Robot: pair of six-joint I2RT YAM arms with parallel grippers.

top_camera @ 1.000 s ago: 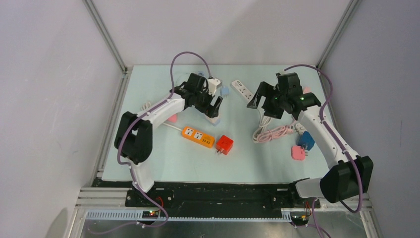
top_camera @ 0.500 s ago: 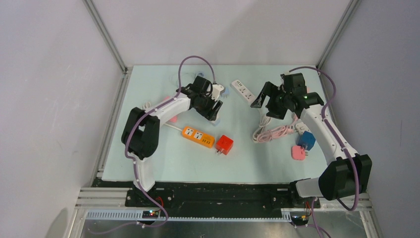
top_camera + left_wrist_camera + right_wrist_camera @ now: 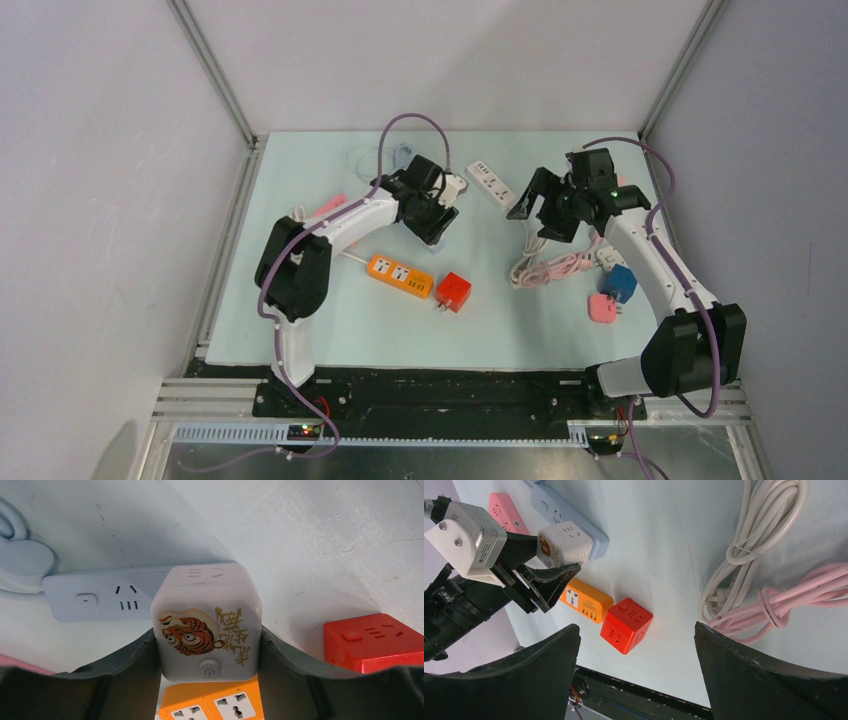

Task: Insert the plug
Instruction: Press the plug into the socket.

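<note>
My left gripper is shut on a white cube adapter with a tiger picture and a round button. It holds the cube just above a pale blue power strip lying on the table. In the right wrist view the cube sits between the left fingers over that strip. In the top view the left gripper is at the table's back middle. My right gripper is open and empty, raised above the table; its fingers frame the scene from above.
An orange power strip and a red cube socket lie in front of the left gripper. A white strip is at the back. White and pink coiled cables, a blue plug and a pink plug lie right.
The left arm has come down, and its gripper has closed on the white cube. The right gripper has shifted slightly right and stays open.
</note>
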